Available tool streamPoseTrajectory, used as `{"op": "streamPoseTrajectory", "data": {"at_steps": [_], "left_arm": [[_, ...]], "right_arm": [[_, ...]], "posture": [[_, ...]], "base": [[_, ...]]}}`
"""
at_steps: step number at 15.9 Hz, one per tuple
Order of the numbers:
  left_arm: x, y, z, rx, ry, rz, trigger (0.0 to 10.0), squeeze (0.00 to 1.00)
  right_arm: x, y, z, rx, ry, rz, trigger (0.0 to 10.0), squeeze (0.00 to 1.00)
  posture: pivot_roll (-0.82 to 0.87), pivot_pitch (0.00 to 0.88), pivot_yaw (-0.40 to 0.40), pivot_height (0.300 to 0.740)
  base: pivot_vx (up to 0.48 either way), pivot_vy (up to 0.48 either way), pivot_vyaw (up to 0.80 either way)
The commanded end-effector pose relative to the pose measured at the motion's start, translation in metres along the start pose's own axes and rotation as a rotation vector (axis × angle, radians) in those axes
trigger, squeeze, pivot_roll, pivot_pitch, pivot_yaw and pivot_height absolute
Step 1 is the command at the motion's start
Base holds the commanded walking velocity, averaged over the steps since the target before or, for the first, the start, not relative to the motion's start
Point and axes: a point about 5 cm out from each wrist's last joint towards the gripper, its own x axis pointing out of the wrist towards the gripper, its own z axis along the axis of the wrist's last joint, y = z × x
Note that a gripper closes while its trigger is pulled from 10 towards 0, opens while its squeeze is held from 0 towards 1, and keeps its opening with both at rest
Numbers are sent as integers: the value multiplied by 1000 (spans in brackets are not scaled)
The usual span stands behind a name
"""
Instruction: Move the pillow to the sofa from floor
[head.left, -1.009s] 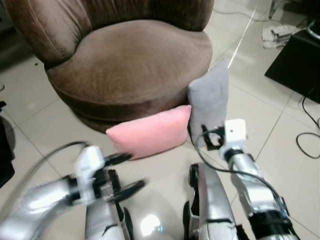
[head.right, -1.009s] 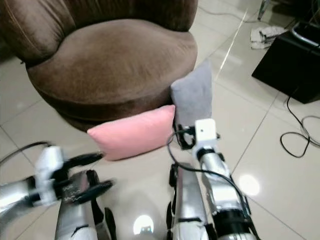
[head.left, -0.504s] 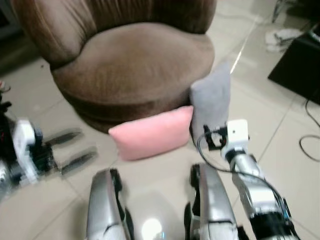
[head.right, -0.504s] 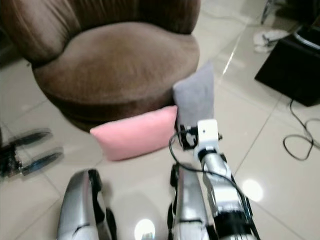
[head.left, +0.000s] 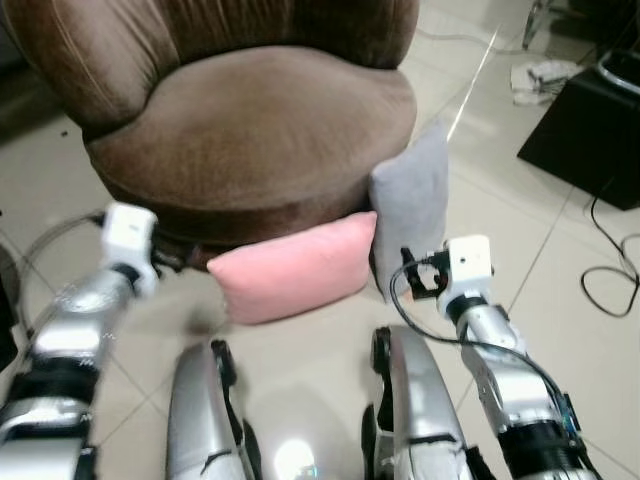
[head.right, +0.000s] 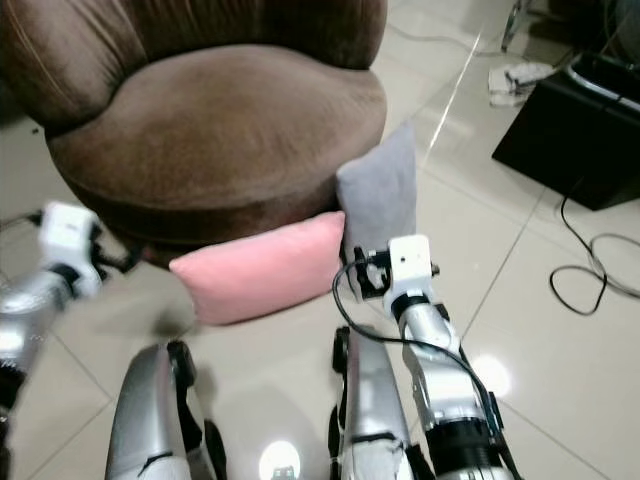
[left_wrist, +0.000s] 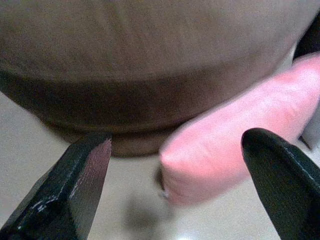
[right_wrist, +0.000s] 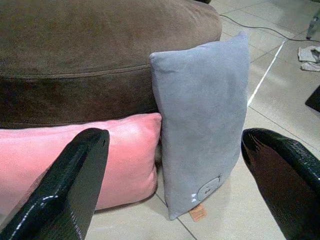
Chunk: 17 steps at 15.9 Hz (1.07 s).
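Observation:
A pink pillow (head.left: 295, 267) lies on the tiled floor against the base of a round brown sofa (head.left: 250, 130). A grey pillow (head.left: 412, 205) stands upright beside it, also leaning on the sofa. My left gripper (head.left: 180, 264) is low at the sofa's base, just left of the pink pillow's end, and it is open; the pillow's end (left_wrist: 215, 160) lies beyond its fingertips and is not touched. My right gripper (head.left: 416, 280) hovers open just in front of the grey pillow (right_wrist: 205, 120), near its lower edge.
A black box (head.left: 590, 130) stands on the floor to the right, with loose cables (head.left: 612, 270) in front of it and a crumpled cloth (head.left: 545, 75) behind. My silver legs (head.left: 200, 420) stand close before the pillows.
My left arm swung out to the left, then came forward to the sofa's base beside the pink pillow's end. The right arm stayed put. The camera shifted slightly.

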Motion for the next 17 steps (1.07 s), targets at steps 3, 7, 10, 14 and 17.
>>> {"op": "streamPoseTrajectory", "data": {"at_steps": [3,7,10,14,17], "left_arm": [[10,-18,-27,35,107,-1,10000,1000],[13,-12,-22,139,28,107,10000,1000],[14,-10,-9,133,-74,116,10000,1000],[19,-25,-10,89,-85,55,10000,1000],[18,-17,-1,74,-157,144,10000,1000]], "right_arm": [[-12,-1,-2,-66,18,49,10000,0],[-34,3,9,-63,-19,137,10000,0],[-44,11,14,-72,-37,232,10000,0],[-62,19,27,-93,-39,300,10000,0],[-80,18,40,-97,-48,307,10000,0]], "posture": [[-51,260,-56,492],[-107,375,-66,492],[-123,417,-78,492],[-183,470,-82,492],[-242,496,-103,492]], "base": [[0,0,0],[0,0,0],[0,0,0],[0,0,0],[0,0,0]]}}
